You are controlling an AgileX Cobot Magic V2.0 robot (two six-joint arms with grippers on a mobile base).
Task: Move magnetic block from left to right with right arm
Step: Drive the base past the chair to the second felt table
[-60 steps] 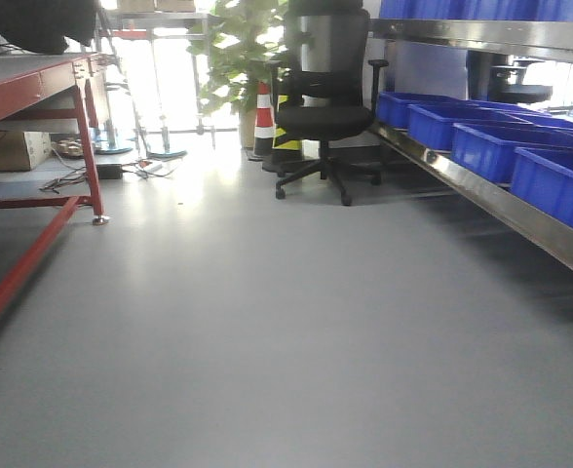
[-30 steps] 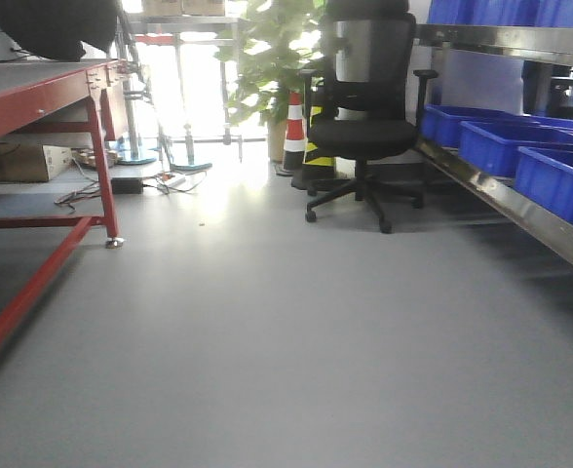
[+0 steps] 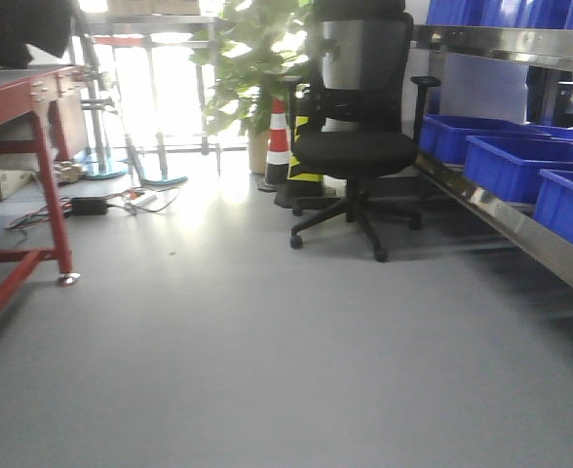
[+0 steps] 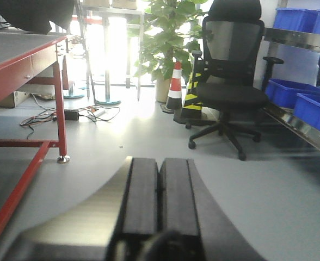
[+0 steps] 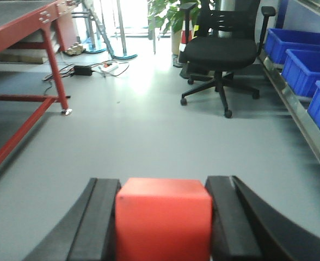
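Note:
The magnetic block (image 5: 163, 217), a bright-red cube, fills the space between the two black fingers of my right gripper (image 5: 163, 187), which is shut on it and held level above the grey floor. In the left wrist view my left gripper (image 4: 159, 166) is shut, its two pads pressed together with nothing between them. Neither gripper nor the block shows in the front-facing view.
A red-framed workbench (image 3: 14, 97) stands at the left, with cables (image 3: 92, 207) on the floor behind it. A black office chair (image 3: 357, 146), a traffic cone (image 3: 279, 141) and a potted plant (image 3: 252, 58) are ahead. Blue bins (image 3: 515, 161) line a steel shelf on the right.
The front view has shifted: the chair and cone are larger and nearer, and the red bench has slid toward the left edge of the frame.

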